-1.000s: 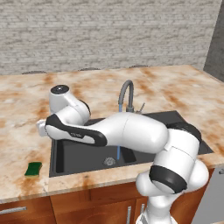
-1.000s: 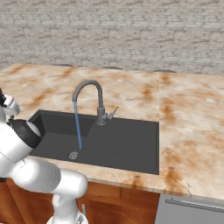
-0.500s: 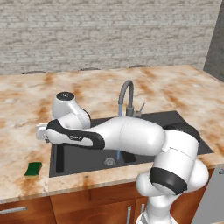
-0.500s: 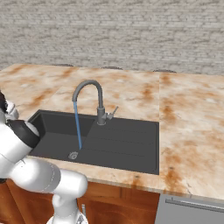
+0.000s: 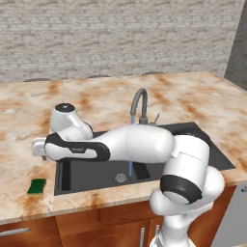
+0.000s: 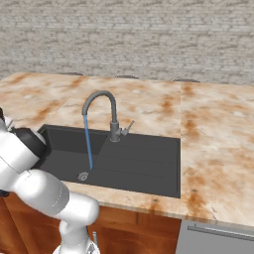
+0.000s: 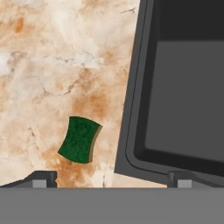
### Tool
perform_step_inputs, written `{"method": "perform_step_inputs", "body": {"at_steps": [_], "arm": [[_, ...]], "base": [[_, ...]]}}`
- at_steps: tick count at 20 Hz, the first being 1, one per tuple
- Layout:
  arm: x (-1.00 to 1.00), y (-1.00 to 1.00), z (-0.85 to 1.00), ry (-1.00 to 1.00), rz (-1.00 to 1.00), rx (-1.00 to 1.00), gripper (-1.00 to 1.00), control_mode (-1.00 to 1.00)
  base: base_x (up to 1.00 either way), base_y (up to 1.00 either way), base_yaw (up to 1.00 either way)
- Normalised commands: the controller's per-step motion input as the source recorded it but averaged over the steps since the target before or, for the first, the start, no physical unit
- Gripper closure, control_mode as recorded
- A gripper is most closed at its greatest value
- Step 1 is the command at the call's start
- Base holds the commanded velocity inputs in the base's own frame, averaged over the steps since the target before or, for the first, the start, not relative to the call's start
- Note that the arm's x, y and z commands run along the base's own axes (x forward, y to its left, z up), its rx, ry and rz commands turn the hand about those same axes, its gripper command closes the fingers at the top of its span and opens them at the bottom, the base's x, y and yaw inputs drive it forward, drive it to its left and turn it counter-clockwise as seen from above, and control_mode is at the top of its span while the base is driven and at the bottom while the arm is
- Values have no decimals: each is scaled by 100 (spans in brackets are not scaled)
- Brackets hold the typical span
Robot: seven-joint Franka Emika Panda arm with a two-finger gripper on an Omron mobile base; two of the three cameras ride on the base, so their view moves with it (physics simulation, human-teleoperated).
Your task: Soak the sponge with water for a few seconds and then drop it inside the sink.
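I see the sponge on the counter, just left of the sink; water falls into its basin.

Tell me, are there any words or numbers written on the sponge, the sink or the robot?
Only on the robot. The sponge is plain green, the sink plain dark grey, the faucet bare grey metal. The counter carries only marbled stains, and the brick wall has no sign. The robot's white arm bears a small label on its black band.

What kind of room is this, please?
It looks like a kitchen, rendered in simulation: a dark sink set in a marble-like counter, a curved faucet running water, wooden cabinets below, and a green sponge beside the basin.
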Motion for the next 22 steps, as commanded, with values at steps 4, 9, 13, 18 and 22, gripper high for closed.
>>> {"method": "perform_step_inputs", "body": {"at_steps": [4,9,13,18,22], "arm": [[-1,38,0,-1,0,-7,-100,-100],[-3,39,-4,-1,0,-3,-100,-100],[0,28,0,6,0,0,-100,-100],[0,23,-11,1,-3,0,-100,-100],[0,9,-17,1,-8,0,-100,-100]], "base": [[0,0,0],[0,0,0],[0,0,0],[0,0,0],[0,0,0]]}}
